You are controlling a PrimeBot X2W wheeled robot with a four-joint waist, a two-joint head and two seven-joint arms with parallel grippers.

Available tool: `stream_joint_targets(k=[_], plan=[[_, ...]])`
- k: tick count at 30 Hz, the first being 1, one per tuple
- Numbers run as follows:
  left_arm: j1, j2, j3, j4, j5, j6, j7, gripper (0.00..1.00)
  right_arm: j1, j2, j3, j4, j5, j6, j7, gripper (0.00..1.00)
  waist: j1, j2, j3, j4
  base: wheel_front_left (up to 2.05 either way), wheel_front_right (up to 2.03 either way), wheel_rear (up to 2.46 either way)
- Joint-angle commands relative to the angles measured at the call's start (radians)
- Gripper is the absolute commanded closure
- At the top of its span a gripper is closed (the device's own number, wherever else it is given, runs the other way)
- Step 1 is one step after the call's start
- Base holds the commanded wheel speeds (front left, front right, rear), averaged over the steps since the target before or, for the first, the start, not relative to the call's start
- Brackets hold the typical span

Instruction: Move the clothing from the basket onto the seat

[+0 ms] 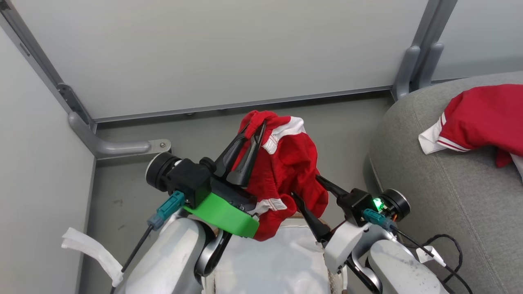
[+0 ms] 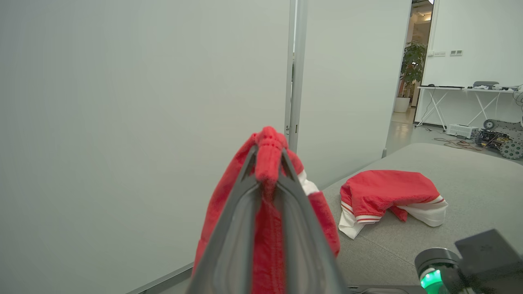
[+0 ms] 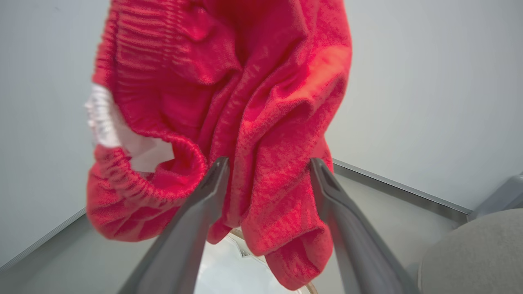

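Two red garments are in view, along with one basket, one seat and two end effectors. The left end effector is clenched on the held garment, its two dark fingers pinching a gathered, ribbed band at the top of the cloth. The soft, fleecy fabric hangs down from there in loose folds, showing white trim and a white striped cuff. In the left wrist view the fingers meet around that red band.

The right end effector is released, its fingers spread wide. The lower folds of the held garment droop between them, and the right wrist view shows cloth touching one finger.

The held garment hangs in the air above the basket, which shows a sliver of brown woven rim and a smooth white liner.

The second garment lies crumpled on the seat, well apart from both end effectors, with its white edges and thin red-and-white stripes showing. The seat is a large grey woven cushion with rounded edges and a stitched seam.
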State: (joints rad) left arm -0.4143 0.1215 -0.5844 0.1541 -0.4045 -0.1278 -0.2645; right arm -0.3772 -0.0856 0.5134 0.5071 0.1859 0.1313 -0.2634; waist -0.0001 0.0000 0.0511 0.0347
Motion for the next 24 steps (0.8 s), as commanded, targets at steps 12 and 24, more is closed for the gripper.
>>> stream_joint_targets(k=[12, 24], plan=[[-0.041, 0.0, -0.063, -0.01, -0.028, -0.005, 0.0, 1.0, -0.128, 0.03, 0.032, 0.129, 0.006, -0.001, -0.002, 1.0, 0.0001, 0.0, 0.033, 0.061, 0.0, 0.0, 0.0], [-0.016, 0.01, -0.05, 0.003, -0.042, -0.005, 0.0, 1.0, -0.105, 0.033, 0.04, 0.092, 0.054, -0.001, -0.002, 1.0, 0.0001, 0.0, 0.04, 0.056, 0.0, 0.0, 0.0]])
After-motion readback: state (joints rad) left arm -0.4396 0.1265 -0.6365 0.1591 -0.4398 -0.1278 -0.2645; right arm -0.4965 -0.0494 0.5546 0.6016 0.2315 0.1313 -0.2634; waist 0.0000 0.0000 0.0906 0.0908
